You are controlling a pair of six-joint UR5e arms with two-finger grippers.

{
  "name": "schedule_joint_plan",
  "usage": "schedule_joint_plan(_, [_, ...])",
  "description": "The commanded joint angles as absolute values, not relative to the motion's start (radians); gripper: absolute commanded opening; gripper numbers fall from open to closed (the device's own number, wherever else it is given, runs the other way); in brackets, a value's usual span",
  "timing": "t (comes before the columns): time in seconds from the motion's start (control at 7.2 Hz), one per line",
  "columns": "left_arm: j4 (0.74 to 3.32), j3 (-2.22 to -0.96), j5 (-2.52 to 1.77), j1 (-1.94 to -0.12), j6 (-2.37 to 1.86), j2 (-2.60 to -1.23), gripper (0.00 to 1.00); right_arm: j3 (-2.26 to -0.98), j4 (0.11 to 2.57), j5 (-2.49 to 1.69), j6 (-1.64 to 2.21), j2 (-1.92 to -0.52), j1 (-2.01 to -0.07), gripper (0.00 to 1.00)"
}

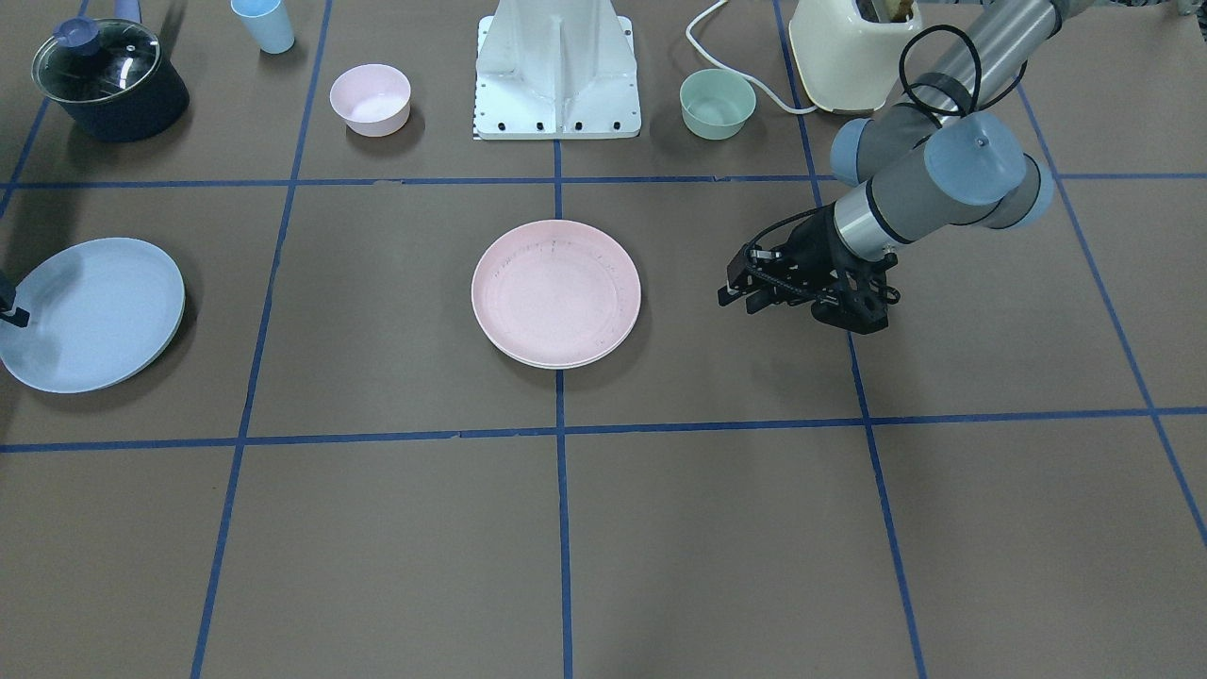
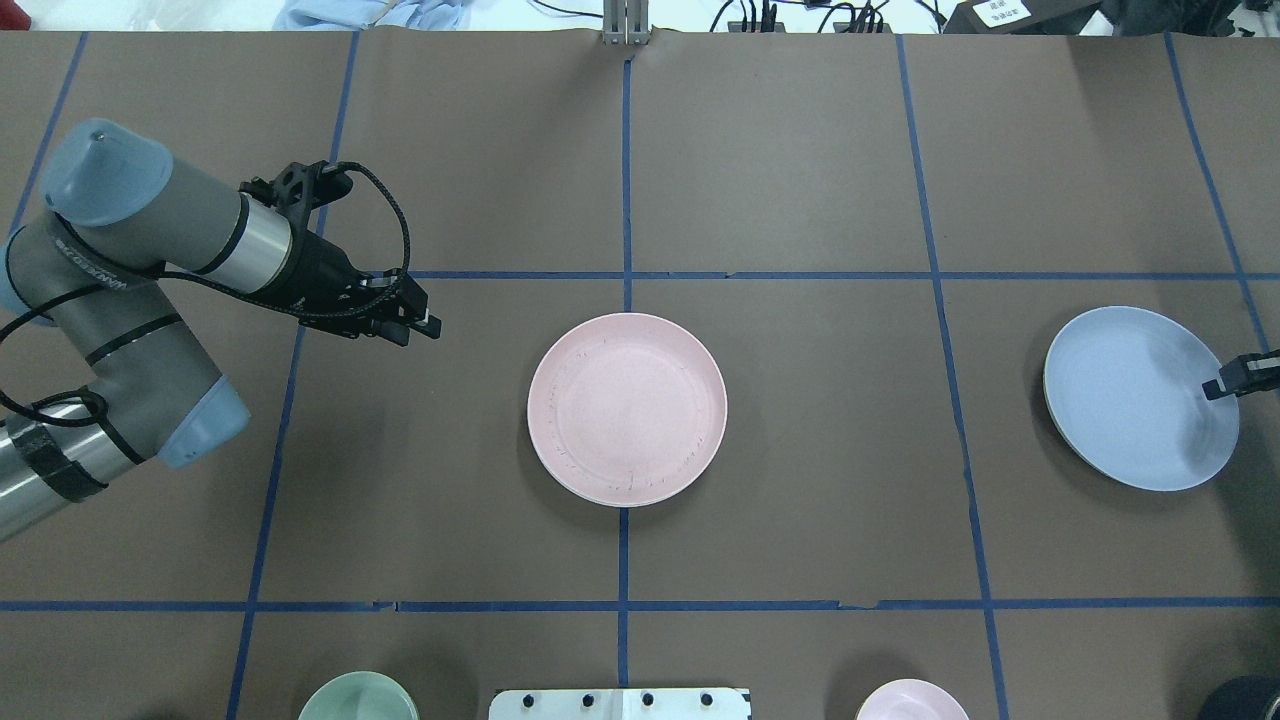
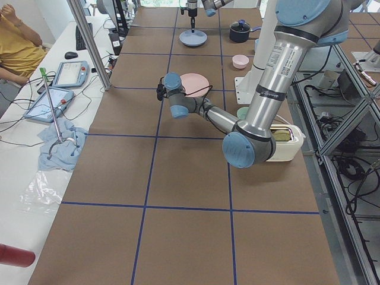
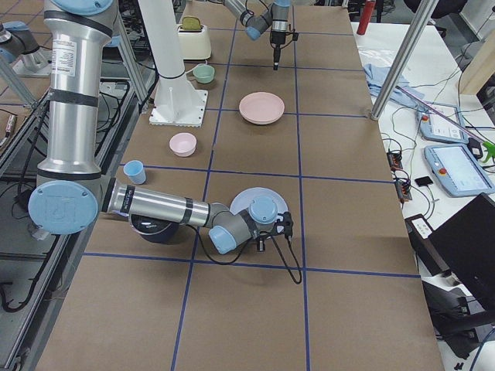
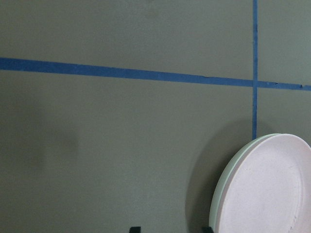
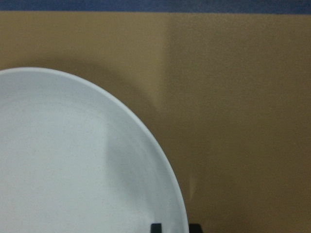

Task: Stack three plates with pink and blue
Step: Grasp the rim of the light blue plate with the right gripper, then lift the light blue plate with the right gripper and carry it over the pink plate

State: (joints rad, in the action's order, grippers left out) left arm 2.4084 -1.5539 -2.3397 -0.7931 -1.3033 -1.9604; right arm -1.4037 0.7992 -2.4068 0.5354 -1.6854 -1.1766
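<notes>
Table [image 2: 800,150]: pink plate [image 2: 627,408] sits dead centre, nested on the cream-white plate [image 5: 218,194]. Light blue plate [image 2: 1130,395] lies well apart at its 3 o'clock, seen from overhead. Step in hand, likely: fetching the blue. Right gripper [image 2: 1213,388] is at that plate's 3 o'clock rim, fingers close astride the edge, apparently pinching it. Next: lift, carry toward 9 o'clock, centre over pink, let go. Left gripper [image 2: 422,325] hangs at the stack's 10 o'clock, spread, empty. Only the left wrist view shows the cream rim plainly; only the right wrist view shows the straddle.
</notes>
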Motion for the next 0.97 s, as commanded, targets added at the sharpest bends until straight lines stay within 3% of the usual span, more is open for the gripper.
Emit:
schedule_joint_plan(0.0, [2.408,-1.554,-2.341,-0.793,-1.304,-1.959,0.52,-1.411,0.799,-2.408,0.537,-1.68,-1.177,0.0])
schedule_joint_plan(0.42, [2.408,-1.557,-2.341,-0.795,-1.308,-1.959,0.52,-1.544,0.799,-2.434,0.637,-1.675,-1.18,0.0])
schedule_joint_plan(0.83, [2.413,-1.575,-2.35,-0.821,-1.298,-1.932,0.52,-1.617,0.703,-2.43,1.09,-1.524,-1.088,0.0])
